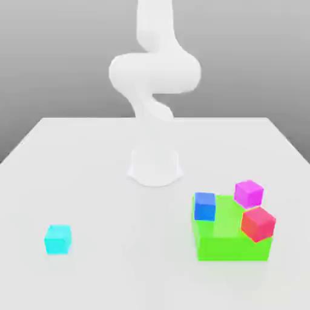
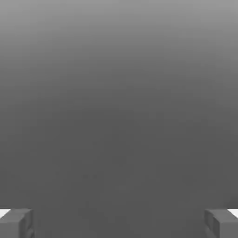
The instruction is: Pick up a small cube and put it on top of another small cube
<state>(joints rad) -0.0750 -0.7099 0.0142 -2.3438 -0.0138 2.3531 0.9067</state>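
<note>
**Cyan cube waiting, arm not yet down**

Nearest my camera sits the green block [image 1: 233, 237], and I'll place the cyan cube on it. The small blue cube [image 1: 204, 206] rests on the block's top, at the corner toward the exterior view's left. A magenta cube [image 1: 249, 193] perches on the block's far corner and a red cube [image 1: 258, 223] sits tilted on its edge toward the exterior view's right. The cyan cube [image 1: 58, 238] I have to fetch lies alone on the white table [image 1: 91, 181], well apart from the block, off toward the exterior view's left. The arm [image 1: 154, 72] rises behind the block, further from the camera, curled up high over its base.

I judge the step in hand to be the reach for the cyan cube; nothing is lifted yet. To do it well, I'd bring the hand straight down over that cube, square the fingers to its flat sides, and close only once they straddle it. Later, at the block, I'd come in from above so the magenta and red cubes beside the blue one aren't knocked.

In the hand view the gripper [image 2: 119, 223] has its fingertips [image 2: 16, 223] spread wide, at opposite edges of the picture, with only plain grey between them. It holds nothing and touches nothing.
</note>
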